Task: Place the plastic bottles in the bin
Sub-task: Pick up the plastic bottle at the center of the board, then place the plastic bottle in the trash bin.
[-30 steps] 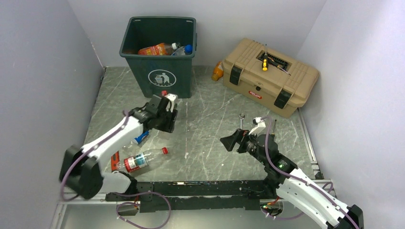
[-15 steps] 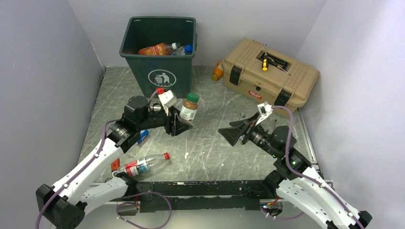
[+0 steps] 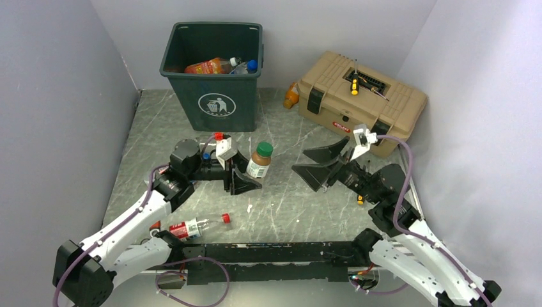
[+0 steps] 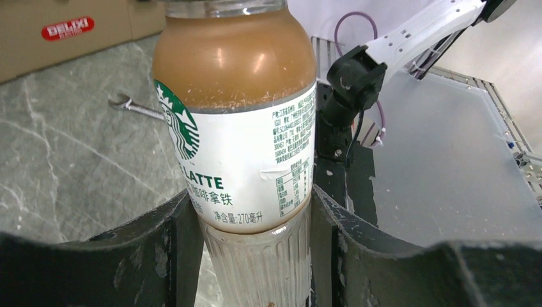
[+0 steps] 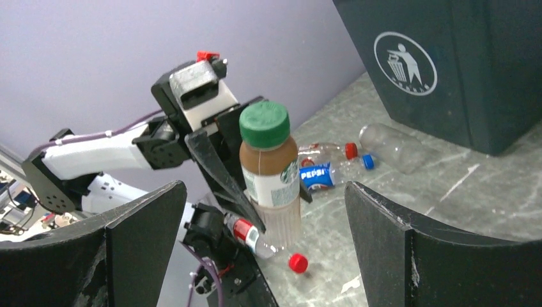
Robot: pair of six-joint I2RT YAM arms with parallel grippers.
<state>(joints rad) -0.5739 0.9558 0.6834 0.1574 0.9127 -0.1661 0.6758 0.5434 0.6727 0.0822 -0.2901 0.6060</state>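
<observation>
A robotics lab bench: plain grey panels [image 3: 57, 96] wall in a marble-look table [image 3: 281, 208] on three sides. A cabled left arm [image 3: 128, 220] and right arm [image 3: 415, 252] are bolted at its near edge. A bin [image 3: 186, 96] and toolbox [image 3: 332, 96] stand along the far edge.

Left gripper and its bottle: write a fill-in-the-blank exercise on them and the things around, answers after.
1. The left gripper is shut on a latte bottle whose cap is ____.
2. The right gripper faces that bottle with its jaws ____.
3. The bin bears a ____ litter symbol on its front.
4. On the toolbox lies a screwdriver with a ____ handle.

Missing words: green; open; white; yellow.
</observation>
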